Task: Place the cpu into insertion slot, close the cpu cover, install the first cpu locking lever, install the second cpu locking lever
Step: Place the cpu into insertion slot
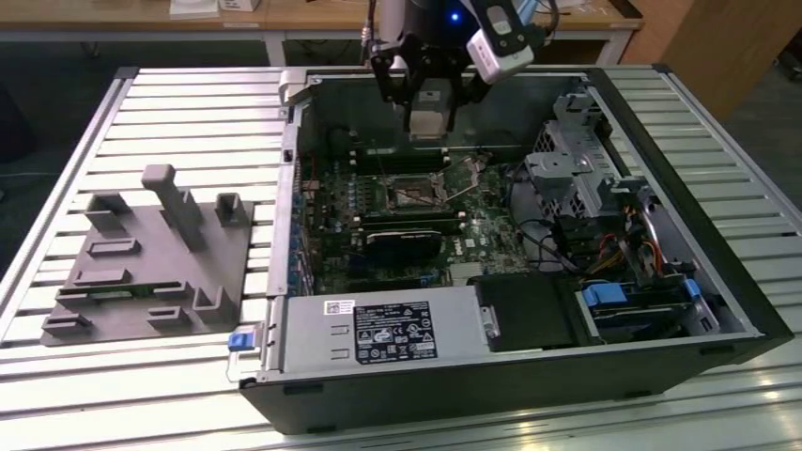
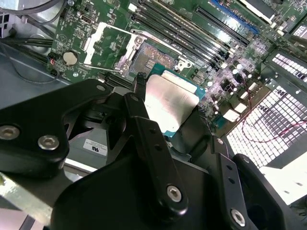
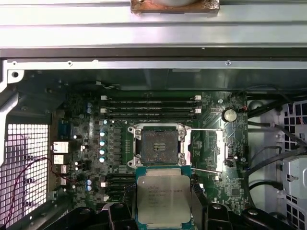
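My gripper [image 1: 427,130] hangs over the far side of the open computer case, shut on the cpu [image 3: 163,197]. The cpu is a flat square chip with a pale silver face, and it sits between the black fingers [image 2: 140,111] in both wrist views. It is held above the green board, apart from the insertion slot [image 3: 156,146]. That slot is a silver-rimmed square socket with a bare dark centre [image 2: 154,61]. The cpu cover [image 3: 207,149] is a silver frame plate flipped open beside the slot [image 2: 106,44]. Thin metal levers [image 3: 206,170] stand loose next to it.
Long black memory slots [image 3: 151,109] run beside the socket. A black card [image 1: 404,246], the power supply [image 1: 376,331], drive cages [image 1: 589,178] and cables [image 1: 621,249] sit inside the case. A grey fixture [image 1: 145,258] rests on the slatted table at the exterior view's left.
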